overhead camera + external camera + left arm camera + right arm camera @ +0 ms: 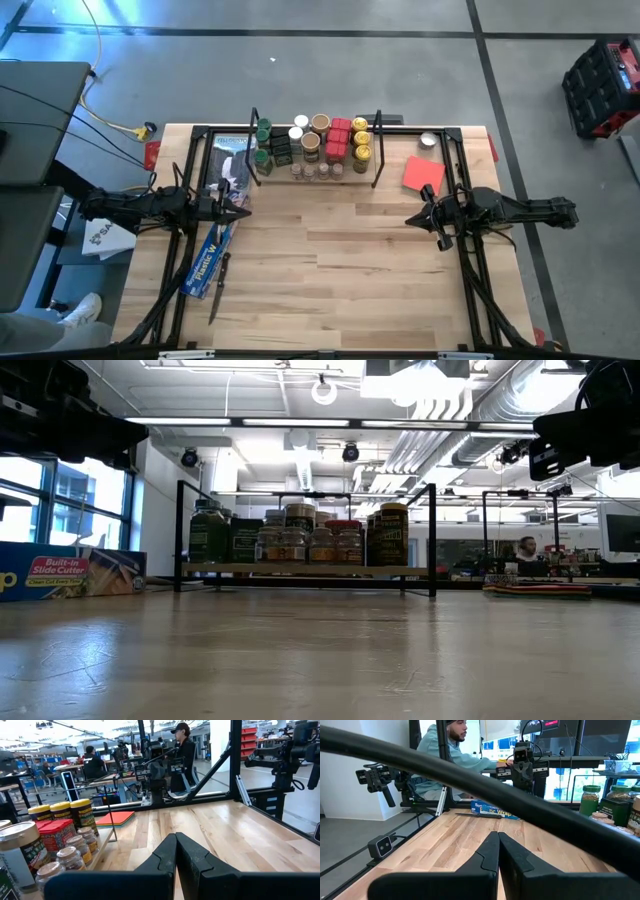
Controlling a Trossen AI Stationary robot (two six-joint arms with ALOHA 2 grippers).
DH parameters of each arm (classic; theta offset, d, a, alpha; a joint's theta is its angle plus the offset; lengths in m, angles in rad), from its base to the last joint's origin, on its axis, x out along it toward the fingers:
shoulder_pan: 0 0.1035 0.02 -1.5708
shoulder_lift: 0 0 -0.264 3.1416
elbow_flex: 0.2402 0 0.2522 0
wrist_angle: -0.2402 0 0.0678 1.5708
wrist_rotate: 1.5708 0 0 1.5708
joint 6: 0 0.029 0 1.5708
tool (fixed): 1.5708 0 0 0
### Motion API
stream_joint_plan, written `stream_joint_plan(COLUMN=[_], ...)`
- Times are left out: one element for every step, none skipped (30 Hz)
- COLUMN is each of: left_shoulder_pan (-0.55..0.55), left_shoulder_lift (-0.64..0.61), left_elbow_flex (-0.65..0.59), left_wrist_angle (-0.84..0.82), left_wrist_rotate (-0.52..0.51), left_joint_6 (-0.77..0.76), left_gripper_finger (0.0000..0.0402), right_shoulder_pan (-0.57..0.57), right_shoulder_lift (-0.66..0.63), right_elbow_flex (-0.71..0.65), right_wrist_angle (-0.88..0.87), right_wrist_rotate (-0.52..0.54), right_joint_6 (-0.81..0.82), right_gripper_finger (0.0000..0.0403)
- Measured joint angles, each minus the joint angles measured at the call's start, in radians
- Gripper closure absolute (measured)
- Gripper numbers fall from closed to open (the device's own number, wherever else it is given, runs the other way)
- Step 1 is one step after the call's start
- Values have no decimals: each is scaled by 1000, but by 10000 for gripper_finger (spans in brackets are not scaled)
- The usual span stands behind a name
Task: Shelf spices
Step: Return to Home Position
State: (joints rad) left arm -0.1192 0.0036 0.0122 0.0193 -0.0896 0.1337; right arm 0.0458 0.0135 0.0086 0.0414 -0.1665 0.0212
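The spices (315, 145) stand packed together on the shelf (300, 570), a low rack with a black wire frame and a wooden board, at the middle of the table's far edge. They are round jars with green, white, tan and yellow lids, red square tins and tiny clear jars. The left wrist view shows them too (60, 837). My left gripper (243, 212) (176, 851) hovers level over the table's left side, shut and empty. At the right side my right gripper (411, 219) (498, 847) faces it, also shut and empty.
A long blue plastic-wrap box (210, 262) lies under my left gripper, with a thin dark tool (218, 290) beside it. A flat red card (423, 173) and a small silver round tin (429, 140) lie right of the shelf. Bare wood stretches between the grippers. People sit beyond the table.
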Motion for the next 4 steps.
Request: stream_joint_plan(left_shoulder_pan=[0,0,0,0], left_shoulder_lift=[0,0,0,0], left_elbow_flex=[0,0,0,0], left_wrist_angle=[0,0,0,0], left_wrist_rotate=[0,0,0,0], left_joint_6=[0,0,0,0], left_gripper_finger=[398,398,398,398], right_shoulder_pan=[0,0,0,0], right_shoulder_lift=[0,0,0,0], right_elbow_flex=[0,0,0,0], right_wrist_angle=[0,0,0,0], right_wrist_rotate=[0,0,0,0], right_joint_6=[0,0,0,0], right_gripper_finger=[403,403,403,403])
